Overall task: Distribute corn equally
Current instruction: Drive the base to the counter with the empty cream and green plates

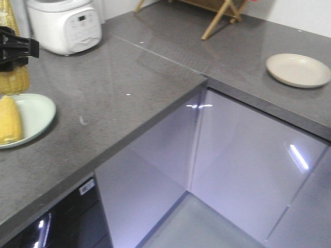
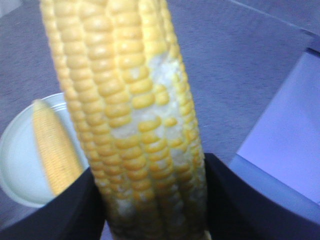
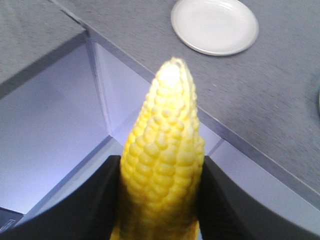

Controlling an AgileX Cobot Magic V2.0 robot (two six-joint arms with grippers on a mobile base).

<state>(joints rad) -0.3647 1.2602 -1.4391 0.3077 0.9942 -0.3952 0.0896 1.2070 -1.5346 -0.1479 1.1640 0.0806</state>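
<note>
One cob [image 1: 9,120] lies on the near plate [image 1: 40,111]; far plate [image 1: 298,70] bare. Left gripper [image 2: 155,195] clamps a second cob [image 2: 125,90], right gripper [image 3: 160,195] a third cob [image 3: 165,130].

You have a grey speckled surface [image 1: 129,119] that bends in an L above glossy pale cabinet fronts [image 1: 243,155]. At its left edge lies a pale green plate [image 1: 41,111], with a white rice cooker [image 1: 64,23] standing behind it near the wall. Well apart on the right wing sits a beige plate [image 1: 298,70], and the legs of a wooden stand [image 1: 220,18] rest at the back.
</note>
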